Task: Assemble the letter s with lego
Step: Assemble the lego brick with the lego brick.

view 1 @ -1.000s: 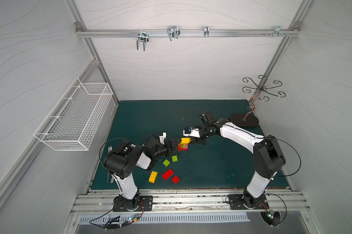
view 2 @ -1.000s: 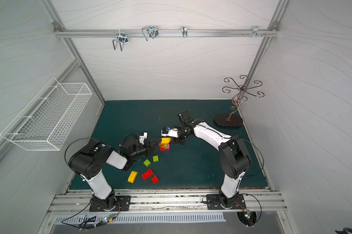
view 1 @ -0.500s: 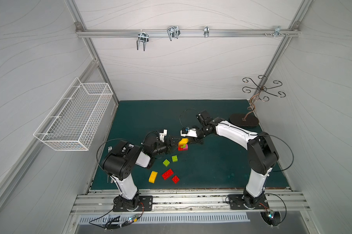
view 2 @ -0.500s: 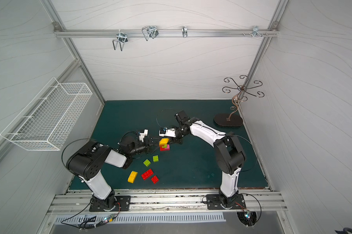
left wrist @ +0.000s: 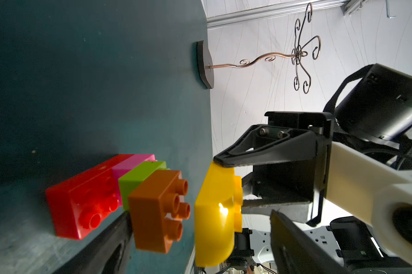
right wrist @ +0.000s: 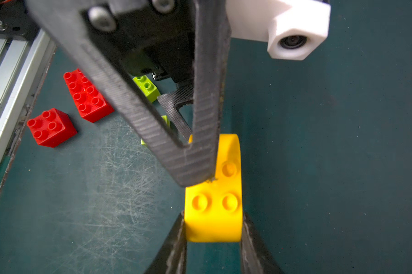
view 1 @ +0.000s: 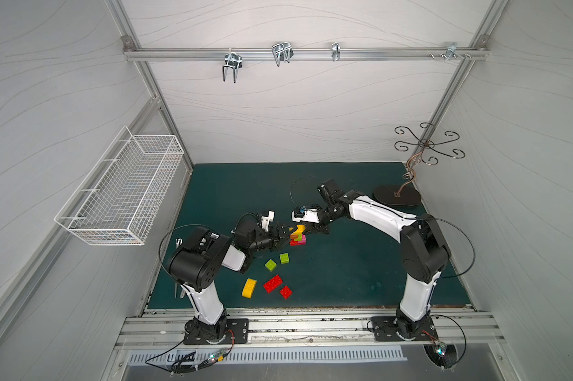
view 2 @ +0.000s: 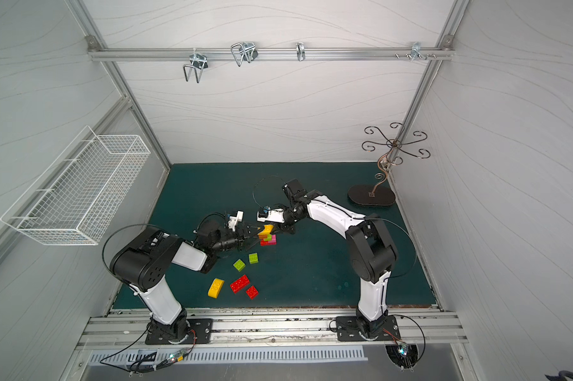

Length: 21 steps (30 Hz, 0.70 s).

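A lego stack (view 1: 297,240) stands mid-mat: a red oblong (left wrist: 81,197) and a pink brick (left wrist: 131,163) at the bottom, a lime green one (left wrist: 141,178) above, an orange-brown square (left wrist: 152,208) on top. My right gripper (right wrist: 213,214) (view 1: 306,227) is shut on a yellow round-topped brick (left wrist: 214,213) (right wrist: 214,206). That brick hangs just off the orange-brown studs with a small gap. My left gripper (left wrist: 199,213) (view 2: 253,235) is open, one finger beside the stack, the other beyond the yellow brick's studs.
Loose on the mat nearer the front rail lie two lime green squares (view 1: 271,265) (view 1: 284,258), a yellow brick (view 1: 249,288), a red oblong (view 1: 273,283) and a red square (view 1: 285,292). A metal scroll stand (view 1: 397,195) stands back right. A wire basket (view 1: 120,194) hangs on the left wall.
The right arm's elbow has swung left while the yellow brick stayed over the stack. The left gripper's jaws have narrowed a little.
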Tool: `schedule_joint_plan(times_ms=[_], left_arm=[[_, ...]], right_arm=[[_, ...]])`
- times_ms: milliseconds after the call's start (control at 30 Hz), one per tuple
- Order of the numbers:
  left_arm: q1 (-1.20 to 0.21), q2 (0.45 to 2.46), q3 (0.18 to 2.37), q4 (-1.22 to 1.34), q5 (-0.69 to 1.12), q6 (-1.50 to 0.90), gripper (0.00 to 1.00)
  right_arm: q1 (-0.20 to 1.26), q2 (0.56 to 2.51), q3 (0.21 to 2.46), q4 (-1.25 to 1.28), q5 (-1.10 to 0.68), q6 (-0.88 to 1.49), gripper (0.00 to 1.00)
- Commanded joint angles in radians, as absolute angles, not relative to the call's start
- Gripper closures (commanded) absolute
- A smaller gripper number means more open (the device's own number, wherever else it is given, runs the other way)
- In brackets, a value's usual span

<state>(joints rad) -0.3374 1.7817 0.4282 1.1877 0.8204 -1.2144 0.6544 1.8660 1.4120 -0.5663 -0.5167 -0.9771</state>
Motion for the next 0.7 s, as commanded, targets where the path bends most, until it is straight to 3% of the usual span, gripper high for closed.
schedule_joint_plan(times_ms=[0, 667], left_arm=[[-0.331, 1.811, 0.459, 1.305, 0.852, -1.237, 0.10], [-0.325, 1.822, 0.466, 1.277, 0.870, -1.212, 0.20]], right_arm=[[0.658, 1.885, 1.416, -0.597, -0.543, -0.989, 0.91], [0.653, 1.914, 1.445, -0.632, -0.523, -1.023, 0.91]])
